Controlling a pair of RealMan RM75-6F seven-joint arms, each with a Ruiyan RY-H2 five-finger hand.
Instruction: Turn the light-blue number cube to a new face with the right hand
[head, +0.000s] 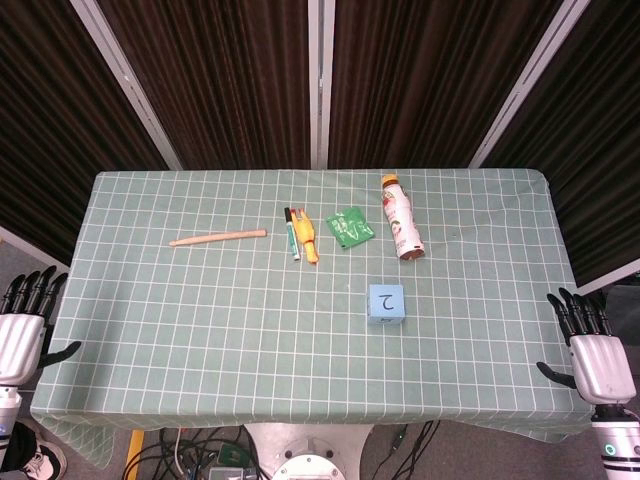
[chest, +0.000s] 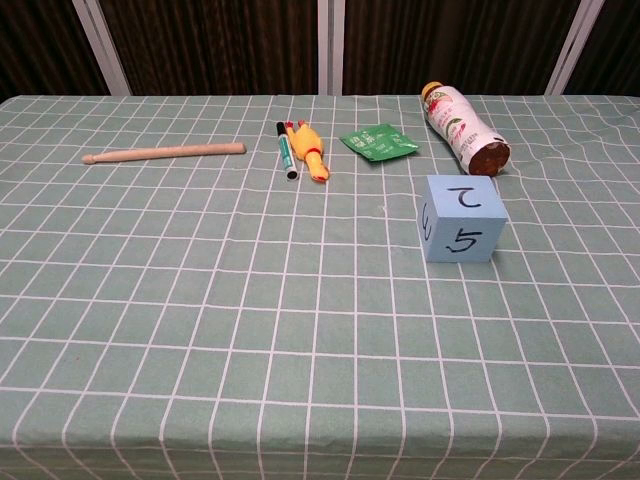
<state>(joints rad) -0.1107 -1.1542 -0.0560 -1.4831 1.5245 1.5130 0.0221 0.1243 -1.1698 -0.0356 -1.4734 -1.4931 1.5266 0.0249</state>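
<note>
Checked green tablecloth (head: 200, 300) under light-blue number cube (head: 386, 303), bottle (head: 401, 229), stick (head: 218, 238), marker (head: 291, 233), green packet (head: 350, 226).

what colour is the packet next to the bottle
Green packet, clearest in the chest view.

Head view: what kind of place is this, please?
Probably a robot test stand in a lab, not a home. A table under a green checked cloth stands before dark curtains, cables lie on the floor below, and the left hand and right hand wait at its sides.
</note>
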